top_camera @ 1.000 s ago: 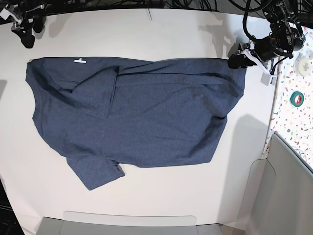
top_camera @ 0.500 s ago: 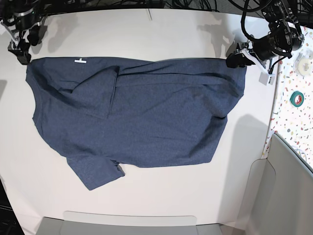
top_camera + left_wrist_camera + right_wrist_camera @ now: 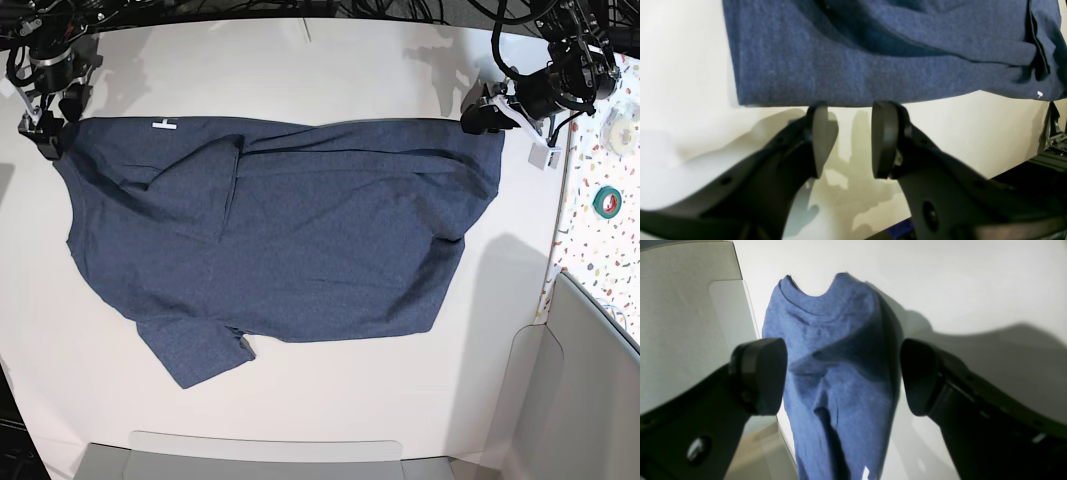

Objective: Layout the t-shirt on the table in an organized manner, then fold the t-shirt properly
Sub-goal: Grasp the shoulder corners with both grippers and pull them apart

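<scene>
With the t-shirt (image 3: 270,240) spread flat, both grippers, left gripper (image 3: 848,140) narrowly parted and right gripper (image 3: 843,376) wide, hold nothing; each must next pinch 1 far corner to fold.

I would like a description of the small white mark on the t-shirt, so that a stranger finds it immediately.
Start from the white table and the navy t-shirt spread across it. Follow the shirt's far edge toward the right gripper at its corner. There, near that edge, sits the small white mark, the only bright spot on otherwise plain blue fabric.

Heathered cotton t-shirt (image 3: 300,240) on matte table (image 3: 300,400)
</scene>
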### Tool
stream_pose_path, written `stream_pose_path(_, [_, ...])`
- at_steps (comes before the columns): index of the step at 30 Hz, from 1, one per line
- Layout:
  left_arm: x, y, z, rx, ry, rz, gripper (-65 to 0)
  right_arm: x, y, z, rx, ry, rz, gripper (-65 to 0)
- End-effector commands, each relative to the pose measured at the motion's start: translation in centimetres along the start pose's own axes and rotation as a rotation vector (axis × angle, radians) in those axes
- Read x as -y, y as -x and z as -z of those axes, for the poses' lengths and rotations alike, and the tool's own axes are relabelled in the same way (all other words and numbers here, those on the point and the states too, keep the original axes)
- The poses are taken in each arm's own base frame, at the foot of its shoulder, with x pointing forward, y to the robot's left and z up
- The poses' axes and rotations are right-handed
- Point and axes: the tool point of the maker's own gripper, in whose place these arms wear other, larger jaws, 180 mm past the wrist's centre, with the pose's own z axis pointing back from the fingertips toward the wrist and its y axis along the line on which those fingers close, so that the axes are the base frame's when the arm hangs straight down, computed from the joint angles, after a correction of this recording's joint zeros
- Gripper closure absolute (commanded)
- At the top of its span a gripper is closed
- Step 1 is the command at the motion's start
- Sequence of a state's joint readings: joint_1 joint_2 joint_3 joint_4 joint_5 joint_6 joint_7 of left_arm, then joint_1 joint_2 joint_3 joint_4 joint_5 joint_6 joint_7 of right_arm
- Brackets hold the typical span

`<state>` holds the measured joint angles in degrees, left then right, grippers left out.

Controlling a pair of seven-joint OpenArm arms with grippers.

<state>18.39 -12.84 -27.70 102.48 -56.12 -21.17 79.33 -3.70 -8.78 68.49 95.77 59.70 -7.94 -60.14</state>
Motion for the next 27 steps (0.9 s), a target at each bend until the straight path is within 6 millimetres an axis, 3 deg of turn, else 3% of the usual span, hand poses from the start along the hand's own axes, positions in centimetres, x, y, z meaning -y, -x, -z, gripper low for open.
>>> stream_pose_path(1, [0.4, -0.7, -0.3, 0.030, 0.014, 0.005, -20.2, 1.9, 0.2, 0.2, 0.000, 0.099, 0.007, -52.9])
stream_pose_path(6, [0.7, -0.6, -0.1, 0.027, 0.021, 0.002, -20.2, 1.4, 0.3, 1.1, 0.011, 0.123, 0.009, -52.9])
stream_pose_path(9, [0.7, -0.6, -0.1, 0.029, 0.023, 0.002, -20.2, 2.3, 1.2, 2.1, -0.021, 0.149, 0.035, -52.9])
stream_pose_path(15, [0.6, -0.7, -0.2, 0.033, 0.019, -0.001, -20.2, 7.3, 6.8, 4.6, -0.202, 0.243, 0.197, -52.7])
stream_pose_path(18, [0.6, -0.7, -0.2, 0.033, 0.019, -0.001, -20.2, 7.5, 8.5, 4.9, -0.274, 0.232, 0.191, -52.2])
stream_pose_path(21, [0.6, -0.7, -0.2, 0.033, 0.019, -0.001, -20.2, 6.7, 8.5, 5.1, -0.280, 0.169, 0.103, -42.5])
stream_pose_path(27, [0.6, -0.7, -0.2, 0.031, 0.019, -0.001, -20.2, 6.3, 8.2, 5.0, -0.276, 0.155, 0.074, -5.4])
